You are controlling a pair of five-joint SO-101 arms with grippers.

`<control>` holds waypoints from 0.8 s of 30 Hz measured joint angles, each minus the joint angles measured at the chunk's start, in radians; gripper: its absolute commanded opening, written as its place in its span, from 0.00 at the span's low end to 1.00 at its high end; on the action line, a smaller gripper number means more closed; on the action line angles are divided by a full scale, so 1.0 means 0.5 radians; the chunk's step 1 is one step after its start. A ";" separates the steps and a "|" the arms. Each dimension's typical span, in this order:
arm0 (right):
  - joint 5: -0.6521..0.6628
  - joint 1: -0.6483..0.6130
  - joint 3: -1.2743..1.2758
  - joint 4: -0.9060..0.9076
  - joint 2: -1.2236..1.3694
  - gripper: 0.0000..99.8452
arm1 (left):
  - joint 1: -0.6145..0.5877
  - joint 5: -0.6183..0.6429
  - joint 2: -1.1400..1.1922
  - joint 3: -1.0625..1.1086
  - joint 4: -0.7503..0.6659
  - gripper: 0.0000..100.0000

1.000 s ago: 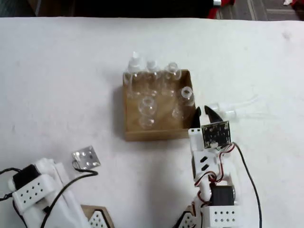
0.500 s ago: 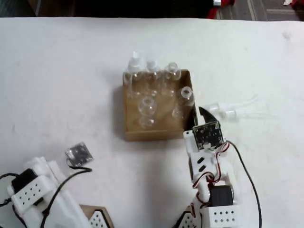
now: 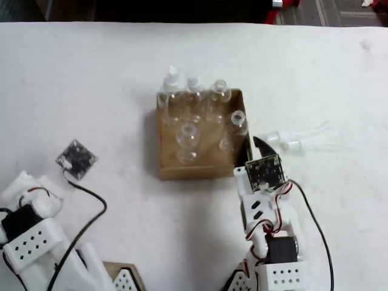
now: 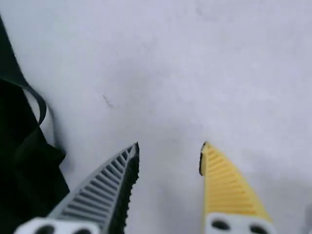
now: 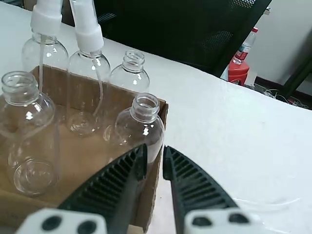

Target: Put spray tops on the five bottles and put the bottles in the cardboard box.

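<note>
White cloth-covered table [image 3: 91, 73], a few faint marks on it. Past its far edge the room is dark. The right wrist view shows a black chair [image 5: 195, 34] behind the table and a red bottle [image 5: 240, 68] low down beyond it. The label on the red bottle is too small to read. No print on the task items is legible.

The box [image 3: 200, 171] is open-topped cardboard and sits mid-table. Five clear bottles stand upright inside. The back row holds two topped bottles [image 5: 44, 53] [image 5: 87, 68] with white spray heads and dip tubes running down inside, plus one open-necked bottle [image 5: 127, 73]. Nearer the arms are two more open-necked ones, one against the right wall [image 5: 139, 126] and one toward the middle [image 5: 24, 112].

Two loose spray tops [image 3: 276, 137] [image 3: 296, 145] lie flat on the table just right of the box, with their tubes pointing away from it.

The right gripper [image 5: 154, 151] is at the box's right wall near the front corner, just in front of the open bottle there. Its jaws are drawn nearly together with a thin gap left, lined up with the wall edge. Whether they pinch the cardboard cannot be told.

The left gripper [image 4: 169, 146] is released, its grey and yellow fingers spread wide over bare cloth, grasping nothing. The left arm [image 3: 30, 242] is at the near left corner, well apart from the box.
</note>
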 measured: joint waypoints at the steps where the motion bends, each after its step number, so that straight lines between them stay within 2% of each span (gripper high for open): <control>1: 0.000 0.000 0.000 0.000 0.000 0.05 | 0.025 -0.015 -0.003 -0.025 0.077 0.19; 3: 0.000 -0.003 0.000 0.000 0.000 0.05 | 0.043 -0.157 -0.003 -0.114 0.319 0.19; 7: 0.000 -0.003 0.000 0.000 0.000 0.05 | -0.034 -0.654 -0.003 -0.408 0.939 0.20; 9: 0.000 -0.003 0.000 0.000 0.000 0.05 | -0.138 -0.838 -0.018 -0.479 1.049 0.20; 11: 0.000 -0.003 0.000 0.000 0.000 0.05 | -0.279 -1.049 -0.006 -0.494 1.083 0.20; 18: 0.000 -0.003 0.000 0.000 0.000 0.05 | -0.835 -2.050 -0.006 -0.319 1.049 0.20; 20: 0.000 -0.003 0.000 0.000 0.000 0.05 | -0.930 -2.151 -0.006 -0.242 0.985 0.20; 24: 0.000 -0.003 0.000 0.000 0.000 0.05 | -0.994 -2.200 -0.006 -0.068 0.948 0.20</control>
